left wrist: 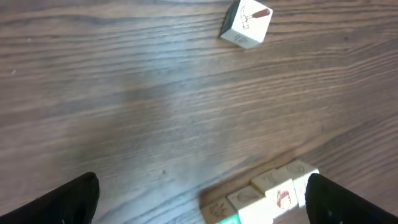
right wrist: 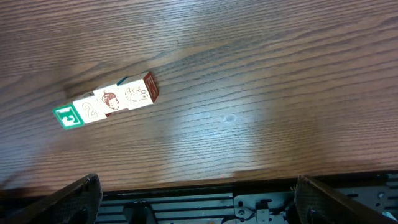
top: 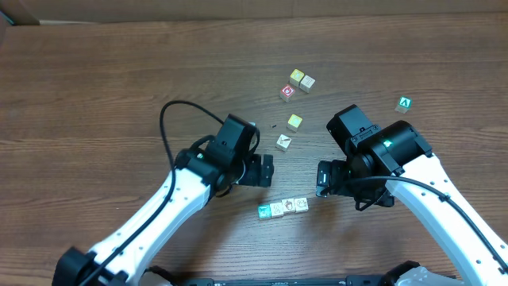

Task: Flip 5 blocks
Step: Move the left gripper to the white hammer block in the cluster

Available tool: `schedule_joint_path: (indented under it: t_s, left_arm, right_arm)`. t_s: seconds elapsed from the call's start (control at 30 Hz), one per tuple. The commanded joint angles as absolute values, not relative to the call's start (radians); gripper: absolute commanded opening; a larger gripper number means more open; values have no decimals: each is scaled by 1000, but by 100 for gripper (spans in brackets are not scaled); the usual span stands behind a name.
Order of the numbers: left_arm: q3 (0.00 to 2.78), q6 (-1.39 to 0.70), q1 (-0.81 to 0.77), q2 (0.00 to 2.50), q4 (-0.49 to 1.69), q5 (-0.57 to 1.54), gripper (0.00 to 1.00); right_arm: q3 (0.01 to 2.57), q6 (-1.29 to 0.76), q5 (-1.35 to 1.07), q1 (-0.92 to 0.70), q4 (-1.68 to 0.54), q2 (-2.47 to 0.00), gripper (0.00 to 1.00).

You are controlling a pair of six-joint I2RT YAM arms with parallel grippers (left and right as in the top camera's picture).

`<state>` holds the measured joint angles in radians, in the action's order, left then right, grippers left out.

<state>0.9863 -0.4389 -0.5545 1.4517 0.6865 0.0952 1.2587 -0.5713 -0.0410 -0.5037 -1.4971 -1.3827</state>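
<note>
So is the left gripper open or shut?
Open. The left gripper shows fingers far apart at the wrist view's edges, gripping nothing.

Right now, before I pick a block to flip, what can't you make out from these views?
Row of four blocks: overhead, prints too small to read; left wrist, lower part cut off by the bottom edge.
Lone block: left wrist, far corner clipped by the top edge.
Undersides of all blocks: hidden against the table, every view.
Red-marked block: outside both wrist views; overhead, mark too small.

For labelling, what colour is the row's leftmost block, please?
Green block, white symbol; best in right wrist view.
</note>
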Motion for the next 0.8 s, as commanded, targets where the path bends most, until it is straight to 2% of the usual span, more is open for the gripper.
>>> schedule_joint_path:
  t_s: [0.0, 0.3, 0.37, 0.43, 0.5, 0.77]
  left_arm:
    - [1088, -378, -548, 1590, 684, 121, 98]
    - [1461, -205, -547, 1904, 809, 131, 96]
    - [1530, -168, -543, 1960, 844, 131, 91]
    - [1602, -113, -543, 2030, 889, 133, 76]
    - [1620, -67, -543, 2064, 901, 132, 70]
    - [1619, 13, -543, 2135, 918, 163, 79]
  right_arm:
    - [1282, -564, -47, -500, -1496, -1361, 100]
    - [1282, -567, -47, -500, -1509, -1361, 100]
    - [1282, -568, -47, -500, -1516, -1361, 100]
    - [1282, -568, -47, -500, -1522, -1361, 100]
    - [1282, -576, -46, -500, -1521, -1361, 100]
    - [1283, -606, -44, -486, -1500, -1361, 100]
